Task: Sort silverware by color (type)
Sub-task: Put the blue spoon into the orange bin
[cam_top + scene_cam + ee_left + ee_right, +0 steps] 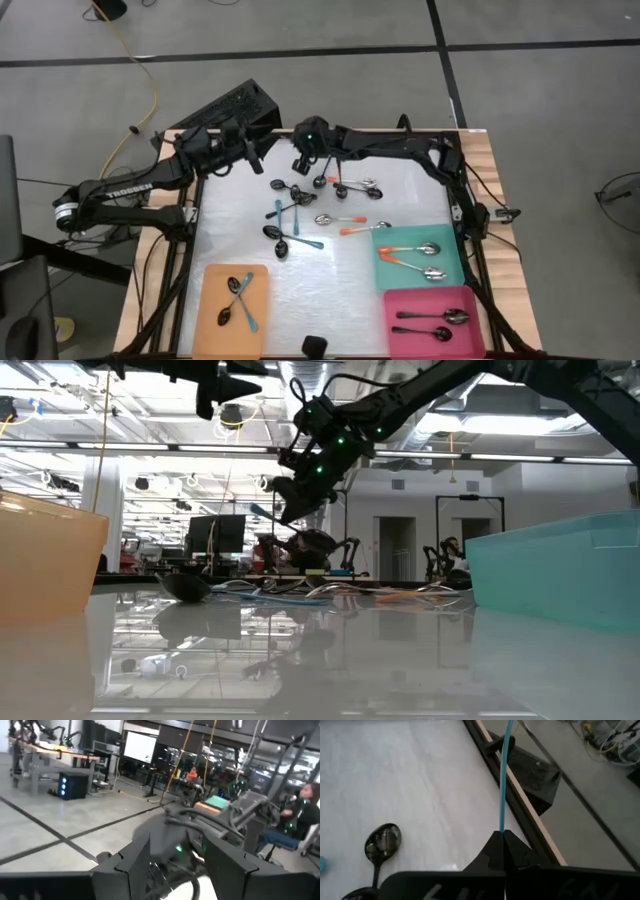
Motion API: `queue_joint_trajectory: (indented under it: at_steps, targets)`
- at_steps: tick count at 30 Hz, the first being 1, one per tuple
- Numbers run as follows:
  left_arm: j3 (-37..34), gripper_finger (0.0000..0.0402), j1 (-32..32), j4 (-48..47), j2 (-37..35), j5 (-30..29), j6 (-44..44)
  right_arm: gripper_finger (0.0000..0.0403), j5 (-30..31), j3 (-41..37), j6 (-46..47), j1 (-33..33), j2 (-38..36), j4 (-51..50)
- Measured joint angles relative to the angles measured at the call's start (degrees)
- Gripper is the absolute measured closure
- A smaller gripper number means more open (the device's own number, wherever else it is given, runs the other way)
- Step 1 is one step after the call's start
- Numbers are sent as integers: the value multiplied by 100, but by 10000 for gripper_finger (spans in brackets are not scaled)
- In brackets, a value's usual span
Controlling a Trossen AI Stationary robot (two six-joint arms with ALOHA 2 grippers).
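right tool (502, 840) pinching thin teal spoon handle (505, 775) | left tool (175, 865) spread, apparently empty

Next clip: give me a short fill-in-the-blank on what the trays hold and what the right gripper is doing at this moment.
1. The right gripper is shut on a spoon with a ____ handle.
2. The orange tray holds spoons whose handles are ____.
3. The pink tray holds ____ spoons.
4. The spoons with orange-red handles lie in the ____ tray.

Missing words: teal-blue; teal-blue; two; teal
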Motion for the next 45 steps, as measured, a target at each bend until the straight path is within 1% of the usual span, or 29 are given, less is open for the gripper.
queue_joint_trajectory:
  at_steps: [2,4,7,9,11,13,14,17,20,22,24,27,29,32,34,36,40,43,45]
  targets:
    - [0,239,-2,-16,-6,32,-59,403,-73,0,138,-52,0,-73]
    - [0,239,0,-104,-8,94,-426,403,-109,0,432,-88,0,-154]
    - [0,239,0,-357,-8,50,-879,403,-601,-4,1130,-173,-71,-426]
    - [0,239,-2,-391,-7,-161,-1054,403,-1000,-2,1469,-195,-100,-587]
    - [0,239,-2,-333,42,-481,-1062,403,-1250,-2,1725,-195,-105,-753]
    - [4,239,46,-386,107,-694,-1014,403,-1392,-9,1608,-158,-106,-738]
    - [2,239,83,-402,129,-705,-830,403,-1389,-9,1447,-129,-113,-638]
    - [6,239,178,-377,217,-776,-59,403,-1239,-11,878,-56,-138,-109]
    - [-6,239,203,-601,381,-784,323,403,-1138,-160,379,23,-140,701]
    - [-5,239,178,-585,491,-661,361,403,-1115,-186,211,74,-138,982]
    - [-4,239,153,-579,584,-483,66,403,-1105,-186,334,186,-143,1014]
    - [-4,239,140,-476,639,-131,-505,403,-1141,-211,533,389,-335,549]
    - [-4,239,169,-375,551,145,-739,403,-1110,-193,522,555,-441,605]
    - [4,239,200,-392,309,430,-750,403,-1086,-192,483,674,-682,470]
    - [3,239,183,-514,143,597,-748,403,-994,-166,490,789,-708,524]
    - [-2,239,136,-478,-34,822,-759,403,-958,-187,505,905,-730,293]
    - [-2,239,138,-447,-587,1289,-1031,403,-1067,-195,880,1334,-699,309]
    - [-2,239,138,-478,-1117,1403,-1099,403,-1109,-195,943,1745,-701,609]
    - [0,239,138,-511,-1446,1403,-1077,403,-1107,-194,889,2035,-627,1118]
